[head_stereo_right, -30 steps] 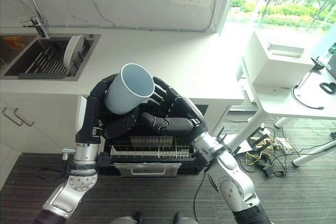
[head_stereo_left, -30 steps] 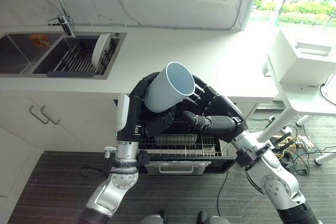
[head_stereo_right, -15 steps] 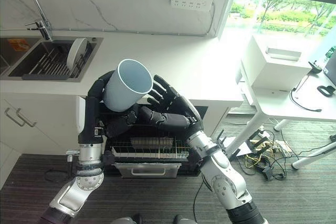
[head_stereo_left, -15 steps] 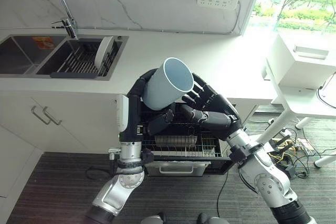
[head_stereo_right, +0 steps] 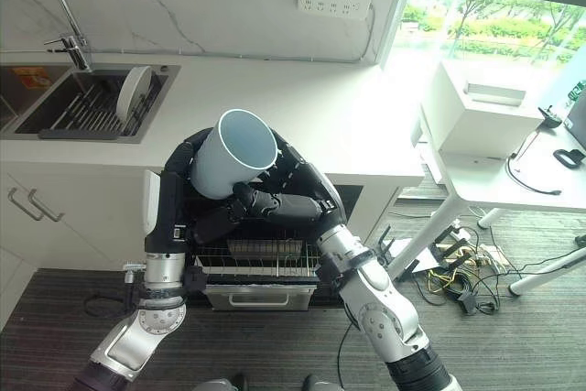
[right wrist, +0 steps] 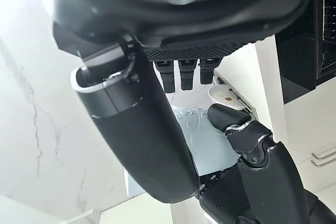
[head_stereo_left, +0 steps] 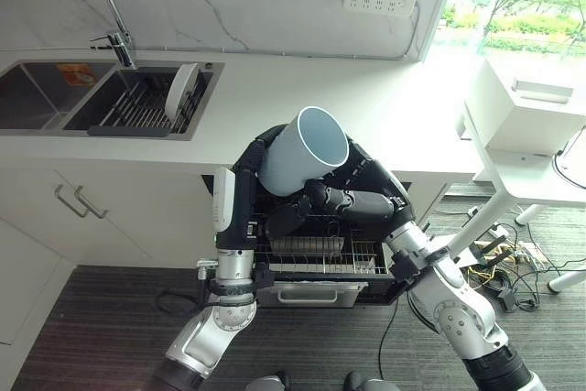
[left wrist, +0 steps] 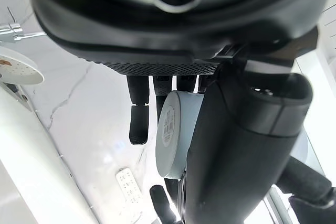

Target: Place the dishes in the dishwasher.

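Since 0.5 s ago, right hand (head_stereo_left: 352,197) has moved, still open, at the pale-blue cup (head_stereo_left: 302,151), left hand (head_stereo_left: 275,217) alone gripping; next, lower into dishwasher rack (head_stereo_left: 320,258).

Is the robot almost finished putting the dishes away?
Not nearly. The dishwasher rack is pulled out and looks mostly bare. In hand: only the left hand holds a pale blue cup above it. Left: setting the cup in, then the plate in the sink.
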Tool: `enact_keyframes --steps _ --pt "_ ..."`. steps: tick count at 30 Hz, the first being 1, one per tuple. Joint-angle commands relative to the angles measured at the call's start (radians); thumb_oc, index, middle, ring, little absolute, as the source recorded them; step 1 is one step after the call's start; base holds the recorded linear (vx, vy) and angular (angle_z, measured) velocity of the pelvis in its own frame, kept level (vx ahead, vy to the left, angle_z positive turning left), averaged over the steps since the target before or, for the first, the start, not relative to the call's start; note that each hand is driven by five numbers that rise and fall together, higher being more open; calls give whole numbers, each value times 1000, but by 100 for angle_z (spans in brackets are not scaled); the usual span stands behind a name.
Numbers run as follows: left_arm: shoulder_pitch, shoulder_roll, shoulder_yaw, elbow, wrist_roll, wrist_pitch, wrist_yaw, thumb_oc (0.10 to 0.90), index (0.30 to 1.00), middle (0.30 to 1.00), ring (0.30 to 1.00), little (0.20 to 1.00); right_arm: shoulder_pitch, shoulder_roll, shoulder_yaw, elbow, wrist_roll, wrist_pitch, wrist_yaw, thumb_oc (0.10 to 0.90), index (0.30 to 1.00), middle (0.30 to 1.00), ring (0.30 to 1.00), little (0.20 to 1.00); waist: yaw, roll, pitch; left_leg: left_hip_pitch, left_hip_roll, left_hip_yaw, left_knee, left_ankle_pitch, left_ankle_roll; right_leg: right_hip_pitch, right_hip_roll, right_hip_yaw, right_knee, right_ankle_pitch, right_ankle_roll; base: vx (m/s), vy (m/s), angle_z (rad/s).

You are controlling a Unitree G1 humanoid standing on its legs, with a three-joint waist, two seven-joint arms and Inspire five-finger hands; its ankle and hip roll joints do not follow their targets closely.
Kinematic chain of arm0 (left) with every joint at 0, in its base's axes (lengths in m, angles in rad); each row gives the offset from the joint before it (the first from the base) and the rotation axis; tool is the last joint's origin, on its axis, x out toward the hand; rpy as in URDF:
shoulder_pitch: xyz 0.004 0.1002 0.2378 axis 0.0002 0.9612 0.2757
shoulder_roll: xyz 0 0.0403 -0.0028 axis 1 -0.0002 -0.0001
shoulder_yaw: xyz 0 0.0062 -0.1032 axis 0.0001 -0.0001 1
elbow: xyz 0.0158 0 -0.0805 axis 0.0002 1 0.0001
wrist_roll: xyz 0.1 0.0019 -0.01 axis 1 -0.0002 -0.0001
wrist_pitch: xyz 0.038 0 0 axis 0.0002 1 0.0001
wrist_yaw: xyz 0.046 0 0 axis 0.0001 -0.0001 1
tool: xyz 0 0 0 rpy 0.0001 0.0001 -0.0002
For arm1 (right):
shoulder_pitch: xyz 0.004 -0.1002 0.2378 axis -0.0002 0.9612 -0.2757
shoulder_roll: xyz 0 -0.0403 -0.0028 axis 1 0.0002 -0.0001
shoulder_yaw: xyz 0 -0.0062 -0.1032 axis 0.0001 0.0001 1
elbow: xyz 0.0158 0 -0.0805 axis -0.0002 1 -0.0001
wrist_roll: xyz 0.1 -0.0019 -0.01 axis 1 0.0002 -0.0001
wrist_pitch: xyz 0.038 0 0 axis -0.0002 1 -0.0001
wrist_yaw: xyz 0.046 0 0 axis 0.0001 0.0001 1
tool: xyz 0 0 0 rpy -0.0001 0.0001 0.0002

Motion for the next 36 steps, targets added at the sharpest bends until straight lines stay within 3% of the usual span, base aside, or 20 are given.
enact_keyframes --steps 1,36 --pt "-122 7 -39 -23 2 -53 -5 400 300 300 300 300 -122 41 -3 -78 -4 -109 14 800 900 900 900 900 11 -20 -68 59 25 14 24 -162 -8 9 -7 6 35 -88 51 0 0 0" --pt "-129 17 -88 -59 -7 -73 -124 400 300 300 300 300 -145 43 6 -100 -4 -109 -8 800 900 900 900 900 10 -13 -61 58 19 9 24 -164 -6 8 -9 8 35 -89 52 0 0 0"
